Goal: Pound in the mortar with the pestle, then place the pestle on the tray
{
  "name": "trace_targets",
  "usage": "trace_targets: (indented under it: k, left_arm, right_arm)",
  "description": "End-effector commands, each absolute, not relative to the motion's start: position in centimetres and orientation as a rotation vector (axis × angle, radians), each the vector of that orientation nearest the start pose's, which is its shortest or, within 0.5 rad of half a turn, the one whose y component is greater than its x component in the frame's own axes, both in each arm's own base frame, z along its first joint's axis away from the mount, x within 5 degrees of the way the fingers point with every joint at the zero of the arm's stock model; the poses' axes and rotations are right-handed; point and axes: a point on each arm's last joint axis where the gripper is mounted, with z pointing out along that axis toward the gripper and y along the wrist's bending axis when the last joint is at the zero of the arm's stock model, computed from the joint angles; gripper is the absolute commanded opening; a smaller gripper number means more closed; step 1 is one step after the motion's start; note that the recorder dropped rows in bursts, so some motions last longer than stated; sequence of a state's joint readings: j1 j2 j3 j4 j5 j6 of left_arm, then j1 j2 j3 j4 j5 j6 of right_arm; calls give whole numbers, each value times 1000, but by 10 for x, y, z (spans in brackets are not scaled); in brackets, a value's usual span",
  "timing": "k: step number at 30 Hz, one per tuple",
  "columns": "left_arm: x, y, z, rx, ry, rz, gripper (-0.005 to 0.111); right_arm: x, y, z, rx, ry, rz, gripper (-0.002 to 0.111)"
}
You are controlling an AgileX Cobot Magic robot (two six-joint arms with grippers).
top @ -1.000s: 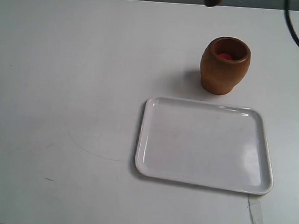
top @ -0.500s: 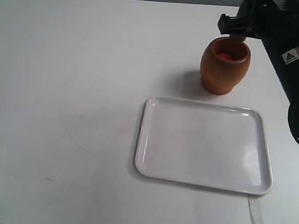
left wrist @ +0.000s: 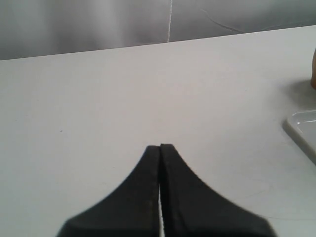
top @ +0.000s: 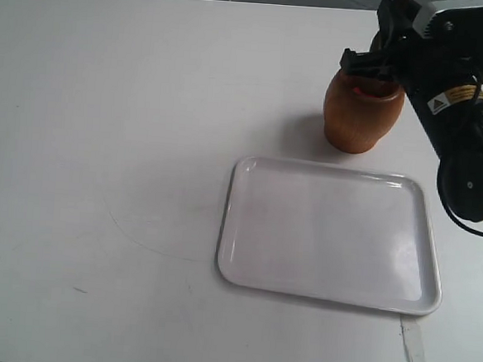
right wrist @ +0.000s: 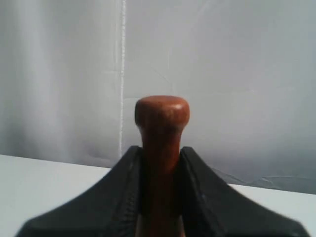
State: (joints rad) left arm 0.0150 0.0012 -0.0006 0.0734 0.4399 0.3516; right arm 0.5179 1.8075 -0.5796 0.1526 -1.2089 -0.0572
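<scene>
The light brown mortar [top: 357, 121] stands upright on the white table, just behind the white tray [top: 329, 237]. My right gripper [top: 371, 64] hovers right over the mortar's mouth and covers most of it. In the right wrist view this gripper [right wrist: 160, 149] is shut on the narrow handle of the reddish-brown pestle [right wrist: 162, 112], whose small knob sticks out past the fingertips. The pestle's thick end is hidden from every view. My left gripper [left wrist: 160, 146] is shut with nothing in it, low over bare table, and does not show in the exterior view.
The right arm's black body [top: 458, 105] fills the back right corner. A sliver of the mortar [left wrist: 314, 69] and a corner of the tray [left wrist: 302, 129] show in the left wrist view. A grey backdrop [left wrist: 98, 24] rises behind the table's far edge.
The right arm has come in from the back right and dropped until its gripper sits over the mortar's mouth. Mortar and tray have not moved.
</scene>
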Motion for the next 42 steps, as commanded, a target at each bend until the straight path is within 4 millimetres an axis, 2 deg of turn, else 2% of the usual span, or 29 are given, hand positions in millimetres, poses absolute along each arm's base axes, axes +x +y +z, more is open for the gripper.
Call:
trace_targets:
  k: [1, 7, 11, 14, 22, 26, 30, 39, 42]
  left_arm:
    - [51, 3, 174, 361, 1897, 302, 0]
    - [51, 3, 174, 361, 1897, 302, 0]
    - [51, 3, 174, 361, 1897, 302, 0]
    - [51, 3, 174, 361, 1897, 302, 0]
    - [51, 3, 174, 361, 1897, 302, 0]
    - [51, 3, 174, 361, 1897, 302, 0]
    - [51, 3, 174, 361, 1897, 302, 0]
    - [51, 3, 174, 361, 1897, 302, 0]
    - [51, 3, 174, 361, 1897, 302, 0]
  right_arm:
    - [295, 148, 159, -256, 1522, 294, 0]
    - [297, 149, 130, -264, 1609, 277, 0]
    - [297, 149, 125, -270, 1623, 285, 0]
    - [297, 147, 139, -257, 1580, 260, 0]
    - [286, 142, 215, -228, 1353, 283, 0]
    - [283, 141, 225, -225, 1322, 291, 0]
    - [286, 143, 213, -238, 1357, 282, 0]
    - [296, 150, 144, -262, 1567, 301, 0]
    - [296, 152, 138, -285, 1580, 314, 0]
